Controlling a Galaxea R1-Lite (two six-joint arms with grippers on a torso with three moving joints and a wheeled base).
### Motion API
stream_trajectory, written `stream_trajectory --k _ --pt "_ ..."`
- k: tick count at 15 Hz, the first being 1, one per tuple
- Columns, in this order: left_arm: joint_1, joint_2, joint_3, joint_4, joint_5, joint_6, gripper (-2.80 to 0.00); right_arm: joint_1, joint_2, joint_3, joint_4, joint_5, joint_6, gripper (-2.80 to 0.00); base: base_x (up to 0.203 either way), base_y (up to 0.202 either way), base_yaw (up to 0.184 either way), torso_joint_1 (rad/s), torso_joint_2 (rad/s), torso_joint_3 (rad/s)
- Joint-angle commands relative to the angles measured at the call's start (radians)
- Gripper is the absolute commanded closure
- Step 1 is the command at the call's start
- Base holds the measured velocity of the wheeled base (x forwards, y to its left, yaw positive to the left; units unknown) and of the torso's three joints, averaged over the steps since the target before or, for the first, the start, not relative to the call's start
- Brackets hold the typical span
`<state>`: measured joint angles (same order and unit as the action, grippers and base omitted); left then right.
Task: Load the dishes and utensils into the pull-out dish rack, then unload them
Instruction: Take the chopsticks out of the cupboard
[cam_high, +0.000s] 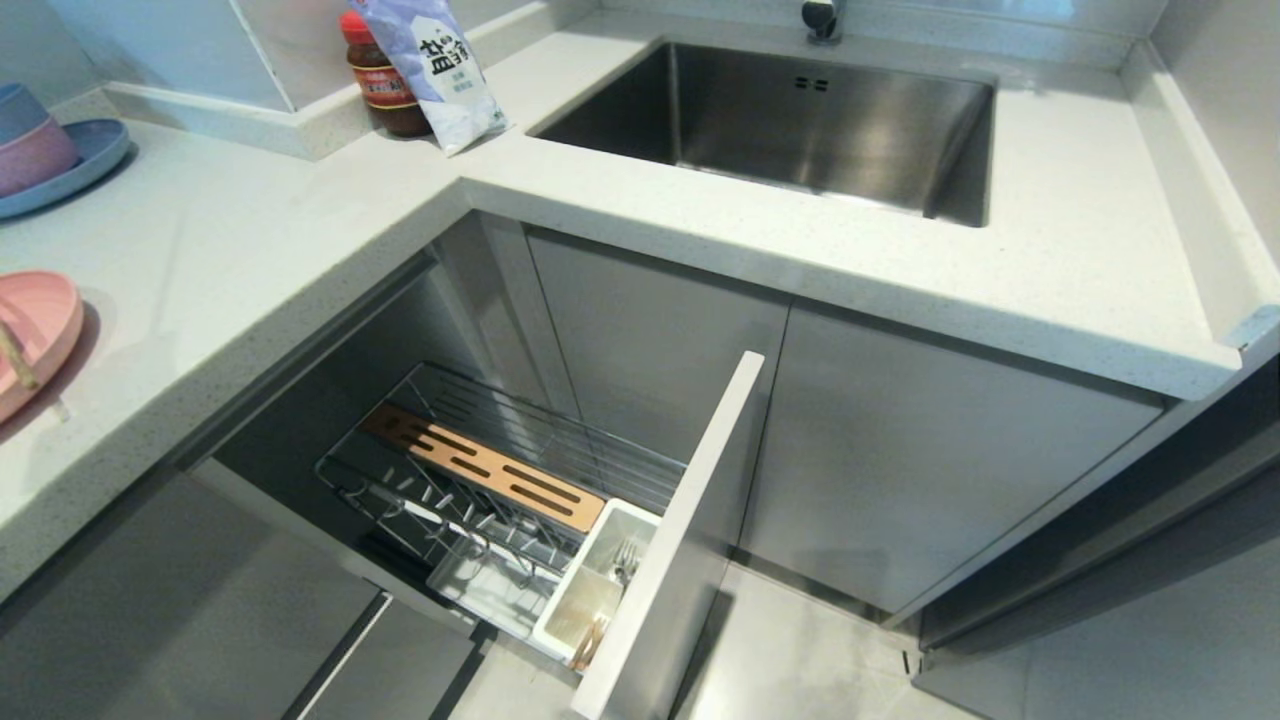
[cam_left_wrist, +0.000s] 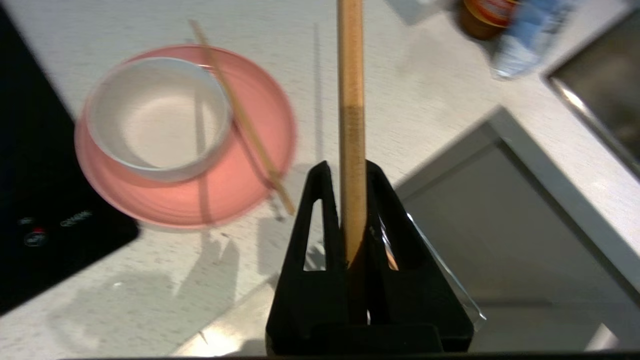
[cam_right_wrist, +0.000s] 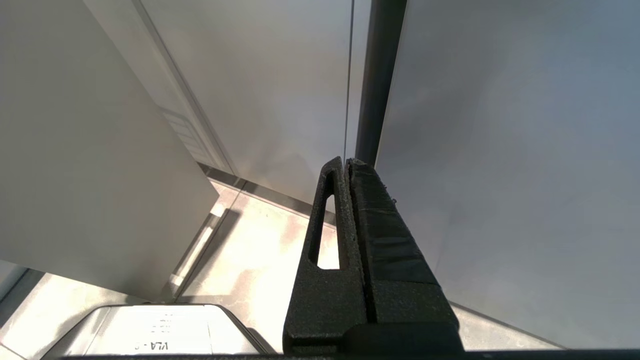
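In the left wrist view my left gripper is shut on one wooden chopstick, which sticks out straight past the fingertips above the counter. On the counter beyond it a cream-white bowl sits on the pink plate, and a second chopstick lies across the plate's rim. The head view shows the plate's edge at far left and the pull-out dish rack drawn out below the counter, with a silver fork in its white cutlery holder. My right gripper hangs shut and empty by the cabinet fronts.
A black hob lies beside the plate. A blue plate with stacked bowls sits at the counter's far left, a jar and a salt bag behind, the sink to the right. The rack's pale front panel juts out.
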<state>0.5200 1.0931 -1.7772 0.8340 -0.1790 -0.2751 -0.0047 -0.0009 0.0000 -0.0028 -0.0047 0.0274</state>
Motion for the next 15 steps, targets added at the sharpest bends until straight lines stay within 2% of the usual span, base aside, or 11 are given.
stream_trajectory --k 1,3,5,10,15 --pt "-0.046 0.101 -0.013 0.006 0.182 0.002 0.00 0.000 -0.002 0.002 0.000 0.000 0.000 0.00 0.000 0.000 0.000 0.000 0.00 0.000" --pt "-0.073 0.170 -0.014 0.011 0.306 0.016 0.00 0.001 -0.002 0.002 0.000 0.000 0.000 0.00 0.000 0.000 0.000 0.000 0.00 0.000" --pt "-0.150 0.233 -0.011 0.018 0.377 0.029 0.00 0.000 -0.002 0.002 0.000 0.000 0.000 0.00 0.000 0.000 0.000 0.000 0.00 0.000" --pt "-0.270 0.315 -0.004 0.132 0.368 0.032 0.00 0.000 -0.002 0.002 0.000 0.000 0.000 0.00 0.000 0.000 0.000 0.000 0.00 0.000" --pt "-0.272 0.358 -0.011 0.158 0.483 0.026 0.00 0.000 -0.002 0.002 0.000 0.000 0.000 0.00 0.000 0.000 0.000 0.000 0.00 0.000"
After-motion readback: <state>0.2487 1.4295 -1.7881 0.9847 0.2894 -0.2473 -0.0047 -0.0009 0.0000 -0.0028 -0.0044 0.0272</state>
